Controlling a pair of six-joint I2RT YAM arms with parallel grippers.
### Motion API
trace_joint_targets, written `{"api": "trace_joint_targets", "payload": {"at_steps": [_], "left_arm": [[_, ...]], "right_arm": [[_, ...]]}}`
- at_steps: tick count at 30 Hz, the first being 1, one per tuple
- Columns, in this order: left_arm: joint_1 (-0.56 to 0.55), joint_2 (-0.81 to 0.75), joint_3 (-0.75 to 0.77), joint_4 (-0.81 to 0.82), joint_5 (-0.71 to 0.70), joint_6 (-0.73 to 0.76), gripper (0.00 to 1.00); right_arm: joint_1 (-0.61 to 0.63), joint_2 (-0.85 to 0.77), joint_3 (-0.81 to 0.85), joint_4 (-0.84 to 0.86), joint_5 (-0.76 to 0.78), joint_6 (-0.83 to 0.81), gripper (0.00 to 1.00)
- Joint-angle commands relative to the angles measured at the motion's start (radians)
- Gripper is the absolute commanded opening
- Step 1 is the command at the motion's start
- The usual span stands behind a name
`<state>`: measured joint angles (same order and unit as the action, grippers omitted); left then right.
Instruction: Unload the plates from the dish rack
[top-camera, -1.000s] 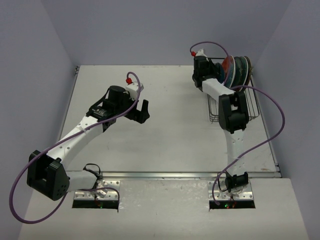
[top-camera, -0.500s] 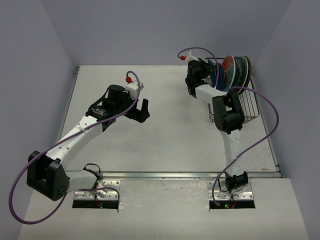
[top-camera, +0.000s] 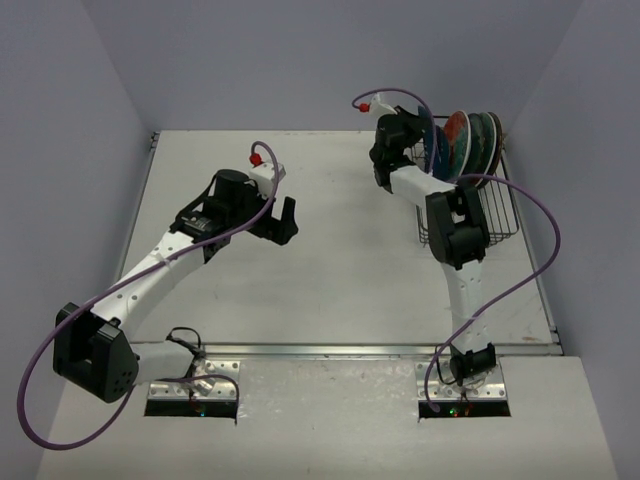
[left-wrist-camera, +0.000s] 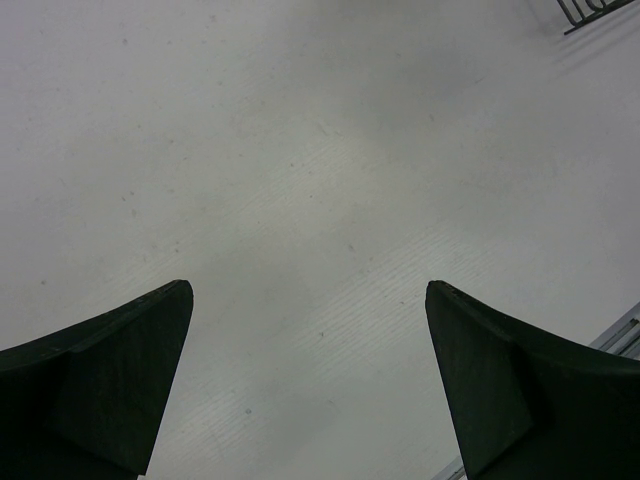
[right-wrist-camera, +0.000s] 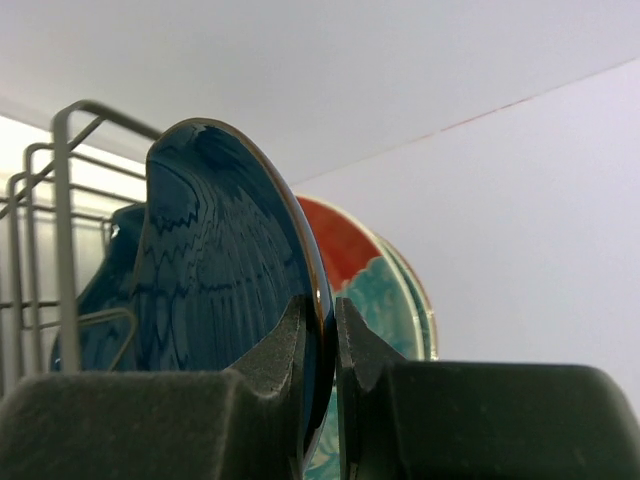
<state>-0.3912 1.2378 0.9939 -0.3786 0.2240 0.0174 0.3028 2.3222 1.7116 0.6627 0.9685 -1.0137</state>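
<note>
Several plates stand on edge at the far end of the dark wire dish rack. My right gripper is shut on the rim of the front dark blue plate, which stands a little left of the others. In the right wrist view the gripper has a finger on each side of that dark blue plate. Behind it stand the red-orange plate with a light-blue face and a teal-green plate. My left gripper hangs open over bare table, nothing between its fingers.
Rack wires rise just left of the held plate. A corner of the rack shows at the top right of the left wrist view. Grey walls close in the table at the back and sides. A purple cable loops beside the right arm.
The right gripper has closed on the dark blue plate's rim and moved left, drawing that plate apart from the stack. The left arm has not moved.
</note>
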Motion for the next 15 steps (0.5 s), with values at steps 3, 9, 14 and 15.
{"api": "trace_joint_targets", "payload": {"at_steps": [3,9,14,15], "left_arm": [[0.018,-0.034,0.047,0.023,0.001,-0.007,1.0],[0.031,-0.036,0.058,0.02,0.009,-0.041,1.0],[0.048,-0.053,0.05,0.031,0.042,-0.05,1.0],[0.049,-0.056,0.047,0.036,0.045,-0.051,1.0]], "right_arm": [[-0.008,-0.155,0.072,0.246,0.035,-0.164,0.0],[0.018,-0.189,0.063,0.263,0.02,-0.202,0.0],[0.022,-0.266,0.059,-0.012,0.02,0.022,0.0],[0.022,-0.29,0.075,-0.075,0.015,0.073,0.0]]}}
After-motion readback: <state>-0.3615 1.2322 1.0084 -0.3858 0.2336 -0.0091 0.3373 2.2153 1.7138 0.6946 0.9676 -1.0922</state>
